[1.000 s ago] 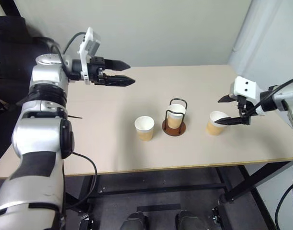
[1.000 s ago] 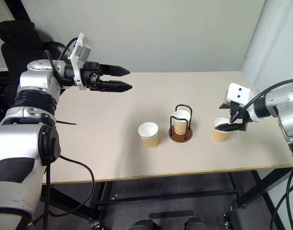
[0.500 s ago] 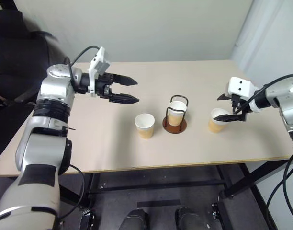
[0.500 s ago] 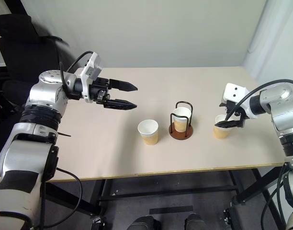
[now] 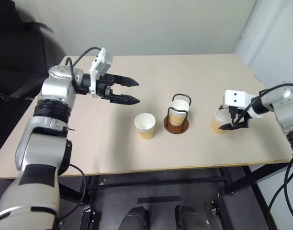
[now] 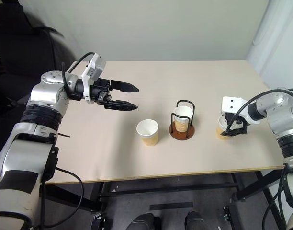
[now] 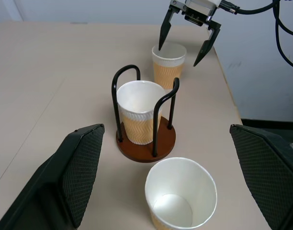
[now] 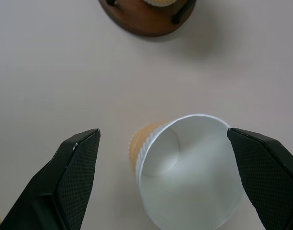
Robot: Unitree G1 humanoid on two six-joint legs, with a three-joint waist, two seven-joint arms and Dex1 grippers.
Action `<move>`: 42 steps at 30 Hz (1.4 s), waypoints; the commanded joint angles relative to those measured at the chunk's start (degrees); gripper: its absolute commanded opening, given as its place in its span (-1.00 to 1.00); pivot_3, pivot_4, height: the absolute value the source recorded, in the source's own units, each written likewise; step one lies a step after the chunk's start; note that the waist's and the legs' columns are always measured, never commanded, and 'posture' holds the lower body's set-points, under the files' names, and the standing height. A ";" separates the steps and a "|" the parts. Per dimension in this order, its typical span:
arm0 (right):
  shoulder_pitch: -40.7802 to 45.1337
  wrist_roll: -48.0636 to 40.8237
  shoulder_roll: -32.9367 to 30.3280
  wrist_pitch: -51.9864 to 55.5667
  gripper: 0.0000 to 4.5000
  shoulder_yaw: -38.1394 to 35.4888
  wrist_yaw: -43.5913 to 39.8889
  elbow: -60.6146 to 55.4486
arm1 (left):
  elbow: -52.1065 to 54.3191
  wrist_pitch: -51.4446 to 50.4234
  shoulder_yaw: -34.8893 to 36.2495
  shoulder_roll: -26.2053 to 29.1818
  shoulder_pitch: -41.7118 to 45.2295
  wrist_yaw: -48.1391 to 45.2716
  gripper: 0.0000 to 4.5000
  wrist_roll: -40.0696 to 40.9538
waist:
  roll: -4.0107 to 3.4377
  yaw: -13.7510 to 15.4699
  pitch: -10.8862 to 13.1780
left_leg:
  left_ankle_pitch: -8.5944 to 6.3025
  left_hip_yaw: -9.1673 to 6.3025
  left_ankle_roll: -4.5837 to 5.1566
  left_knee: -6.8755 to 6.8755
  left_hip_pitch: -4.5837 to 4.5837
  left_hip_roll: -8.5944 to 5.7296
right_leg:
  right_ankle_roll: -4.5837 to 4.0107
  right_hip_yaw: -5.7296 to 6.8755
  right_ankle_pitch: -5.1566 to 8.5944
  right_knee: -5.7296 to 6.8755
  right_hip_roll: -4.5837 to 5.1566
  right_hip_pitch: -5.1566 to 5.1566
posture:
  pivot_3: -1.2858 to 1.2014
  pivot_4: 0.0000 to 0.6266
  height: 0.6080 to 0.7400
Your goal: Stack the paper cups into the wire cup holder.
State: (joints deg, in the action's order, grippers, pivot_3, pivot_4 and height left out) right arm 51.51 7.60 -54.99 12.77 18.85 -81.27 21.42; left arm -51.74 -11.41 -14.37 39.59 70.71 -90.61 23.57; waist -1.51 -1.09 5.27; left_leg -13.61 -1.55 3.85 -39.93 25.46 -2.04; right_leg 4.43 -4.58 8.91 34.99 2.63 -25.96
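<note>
Notably, the left gripper (image 5: 131, 91) hung spread and empty above the table (image 5: 89, 143), toward its left edge. Three paper cups (image 5: 144, 126) stood upright: one mid-table, one in the wire cup holder (image 5: 176, 125), one under the spread right gripper (image 7: 187, 39), straddling its rim, nearest the right edge.

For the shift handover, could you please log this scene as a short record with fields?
table: beige top
wire cup holder: mid-table, one paper cup inside
loose paper cups: one to the holder's left, one to its right
left pincer: open, in the air above the table, left of the cups, holding nothing
right pincer: open, fingers straddling the right cup's rim, not closed on it
</note>
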 commanded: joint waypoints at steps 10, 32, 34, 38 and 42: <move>-1.96 1.43 -2.53 -1.18 0.93 -1.18 -1.43 -3.63 | -0.36 0.65 -0.11 0.09 2.81 -1.89 0.99 1.17 | 0.07 0.40 0.24 | -0.32 -0.05 -0.22 -0.05 0.18 0.00 | 0.04 -0.02 0.04 -0.21 0.05 -0.07 | 0.03 -0.52 1.00; 0.25 6.87 -0.50 -6.41 0.06 -0.22 -1.83 3.58 | 0.87 1.25 -0.96 0.64 2.05 -1.89 1.00 2.30 | -0.09 0.48 0.89 | -0.39 -0.39 -0.34 -0.04 0.42 0.01 | 0.22 0.10 -0.06 -0.28 -0.02 -0.22 | 0.03 -0.52 1.00; 0.35 6.90 -0.79 -6.34 -0.25 -0.39 -2.23 3.40 | 0.85 1.32 -1.13 0.69 2.08 -1.89 1.00 2.39 | -0.08 0.47 0.90 | -0.40 -0.42 -0.36 -0.03 0.43 0.01 | 0.22 0.11 -0.06 -0.30 -0.02 -0.22 | 0.03 -0.52 1.00; 0.29 6.78 -1.47 -5.84 -0.90 -0.75 -3.16 2.54 | 0.67 1.49 -1.31 0.65 2.20 -1.89 1.00 2.45 | -0.11 0.53 0.93 | -0.42 -0.53 -0.40 -0.03 0.46 0.01 | 0.21 0.15 -0.05 -0.33 -0.02 -0.21 | 0.03 -0.52 1.00; 0.18 6.32 -2.15 -4.90 -0.99 -1.28 -4.18 1.02 | 0.18 1.73 -1.52 0.39 2.42 -1.89 1.00 2.34 | -0.11 0.54 0.94 | -0.43 -0.58 -0.44 -0.02 0.49 0.01 | 0.21 0.18 -0.05 -0.36 -0.02 -0.21 | 0.03 -0.52 1.00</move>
State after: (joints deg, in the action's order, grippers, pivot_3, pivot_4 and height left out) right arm 50.61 14.36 -55.61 7.49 19.32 -84.63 24.31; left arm -52.29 -10.45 -16.26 39.45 71.38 -90.61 24.86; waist -1.61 -0.55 6.22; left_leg -14.05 -2.14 3.40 -39.95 25.95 -2.03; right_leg 4.64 -4.40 8.85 34.63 2.60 -26.17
